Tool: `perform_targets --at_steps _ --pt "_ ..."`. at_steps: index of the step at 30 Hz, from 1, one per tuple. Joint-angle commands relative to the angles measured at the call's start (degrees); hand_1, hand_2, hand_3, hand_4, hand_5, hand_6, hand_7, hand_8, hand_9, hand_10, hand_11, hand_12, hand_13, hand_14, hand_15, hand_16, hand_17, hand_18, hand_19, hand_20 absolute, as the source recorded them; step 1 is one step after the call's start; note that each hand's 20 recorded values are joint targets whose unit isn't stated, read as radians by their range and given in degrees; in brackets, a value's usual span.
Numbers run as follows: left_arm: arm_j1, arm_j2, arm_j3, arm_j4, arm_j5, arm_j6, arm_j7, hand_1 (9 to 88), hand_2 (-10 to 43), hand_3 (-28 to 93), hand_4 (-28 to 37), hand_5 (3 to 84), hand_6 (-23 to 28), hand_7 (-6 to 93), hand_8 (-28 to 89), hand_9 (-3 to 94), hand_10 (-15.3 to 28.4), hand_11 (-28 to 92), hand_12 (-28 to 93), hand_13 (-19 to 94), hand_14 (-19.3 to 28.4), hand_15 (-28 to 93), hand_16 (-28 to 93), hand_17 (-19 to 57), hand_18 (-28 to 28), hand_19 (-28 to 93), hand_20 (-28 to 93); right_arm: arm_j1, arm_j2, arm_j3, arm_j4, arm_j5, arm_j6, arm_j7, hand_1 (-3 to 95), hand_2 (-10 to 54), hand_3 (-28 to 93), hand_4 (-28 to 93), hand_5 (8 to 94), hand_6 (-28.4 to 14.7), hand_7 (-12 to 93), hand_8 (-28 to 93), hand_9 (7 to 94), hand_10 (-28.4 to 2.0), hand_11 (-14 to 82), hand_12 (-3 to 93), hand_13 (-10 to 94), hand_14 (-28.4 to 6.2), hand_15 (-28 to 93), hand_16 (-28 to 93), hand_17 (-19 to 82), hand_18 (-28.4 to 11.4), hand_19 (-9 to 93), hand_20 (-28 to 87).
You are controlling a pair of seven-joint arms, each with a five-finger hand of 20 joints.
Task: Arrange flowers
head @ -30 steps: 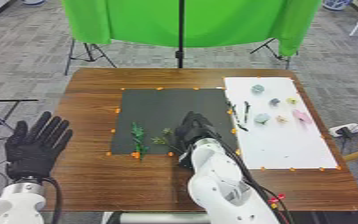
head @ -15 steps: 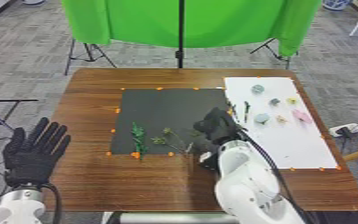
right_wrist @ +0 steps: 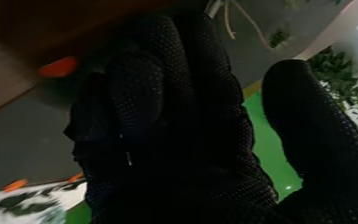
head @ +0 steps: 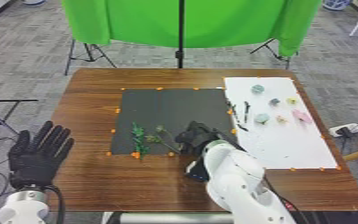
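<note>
The left robot hand (head: 35, 160), black-gloved, is open and empty at the left edge of the brown wooden worktop (head: 87, 180). The right robot hand (head: 200, 139), also black-gloved, is over the dark grey mat (head: 162, 107), fingers curled, nearly closed; any hold cannot be determined. Green leafy stem (head: 139, 138) and thin green sprig (head: 154, 139) lie left of it. Beyond, small pale-blue, yellow and pink flowers (head: 301, 116) lie on the white sheet (head: 286, 150).

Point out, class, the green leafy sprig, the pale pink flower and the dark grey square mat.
Green leafy sprig (head: 138, 135): head view, on its leaves.
Pale pink flower (head: 302, 116): head view, its middle.
Dark grey square mat (head: 171, 107): head view, bare upper part.
</note>
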Motion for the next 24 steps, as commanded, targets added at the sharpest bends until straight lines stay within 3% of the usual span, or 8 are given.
perform_targets --at_steps 1,5,9,13,16,20,22,24 --pt "0.6 0.41 -0.09 -0.49 -0.63 0.05 0.33 25.1 13.5 72 -28.3 44.7 8.1 12.5 -11 39.5 14.3 18 11 33 13.4 22 -2 -3.9 14.1 34 14 -1.58 -0.68 -1.14 2.0 -1.07 0.04 0.69 29.2 10.8 73 -19 75.2 -7.1 14 -10 75.5 -21.5 24.6 21.1 63 -18.4 71 29 35 -26.7 93 35" --pt "1.3 -0.07 -0.42 -0.65 -0.99 0.01 0.88 25.0 13.5 72 -28.3 44.8 8.0 12.6 -11 39.6 14.3 18 11 33 13.4 22 -2 -3.8 14.1 34 14 -2.37 0.75 0.01 0.17 -1.64 3.25 0.68 29.1 10.8 73 -19 75.6 -7.1 14 -10 75.9 -21.7 24.5 21.0 64 -18.4 71 29 35 -26.8 93 35" --pt "2.17 0.24 -0.67 -1.34 -1.22 -0.83 1.62 25.0 13.6 72 -28.3 44.8 8.1 12.6 -11 39.7 14.4 18 10 33 13.4 22 -2 -3.9 14.1 34 14 -2.43 3.57 0.19 -0.28 -11.99 20.48 -0.7 28.7 9.2 74 -19 77.9 -6.5 18 -9 77.5 -21.1 25.9 21.3 66 -17.6 71 29 37 -26.8 93 36" --pt "2.04 0.11 -0.71 -1.57 -0.77 -1.27 1.73 25.0 13.6 72 -28.3 44.8 8.1 12.5 -11 39.7 14.3 18 10 33 13.4 22 -2 -3.8 14.1 34 14 0.68 5.81 4.65 1.23 -12.74 26.49 -0.14 29.3 5.9 75 -19 79.2 -6.1 26 -9 78.5 -20.5 29.0 22.6 67 -17.3 73 29 39 -26.9 93 40" --pt "2.53 0.07 -1.08 -1.83 -0.24 -1.16 1.79 25.0 13.6 72 -28.3 44.8 8.1 12.5 -11 39.6 14.3 18 11 33 13.4 22 -2 -3.9 14.0 34 14 3.41 6.95 7.87 3.4 -13.22 23.88 1.47 28.9 5.4 76 -20 75.9 -7.0 29 -10 71.1 -22.3 26.5 21.1 60 -19.4 73 29 35 -26.7 93 38" --pt "2.92 -0.25 -1.31 -1.94 -0.44 -0.43 1.93 25.0 13.7 72 -28.3 44.8 8.1 12.5 -11 39.7 14.3 18 11 33 13.4 22 -2 -3.9 14.0 34 14 7.5 10.35 7.67 9.29 -13.81 26.93 0.62 28.7 4.9 77 -20 72.2 -8.4 19 -11 64.5 -24.3 24.8 19.9 55 -21.6 74 26 32 -27.3 93 37" --pt "2.55 -0.17 -1.23 -1.81 0.07 -0.52 1.41 25.2 13.6 72 -28.3 44.9 8.1 12.5 -11 39.8 14.3 18 10 33 13.4 22 -2 -3.9 14.0 34 14 10.88 11.84 6.22 14.12 -15.62 28.48 0.95 31.9 0.8 78 -21 71.7 -8.1 17 -10 64.8 -23.5 27.2 20.5 56 -21.0 75 27 32 -27.2 93 37" --pt "2.04 0.03 -1.06 -1.67 0.46 -1.24 1.13 25.7 13.2 72 -28.3 44.9 8.1 12.6 -11 39.8 14.3 18 10 33 13.4 22 -2 -3.9 14.0 34 14 13.5 13.11 5.37 17.02 -15.94 26.6 1.44 35.1 -3.6 77 -21 72.1 -7.6 18 -10 66.7 -22.1 31.9 21.7 57 -20.3 77 28 33 -27.3 93 38"
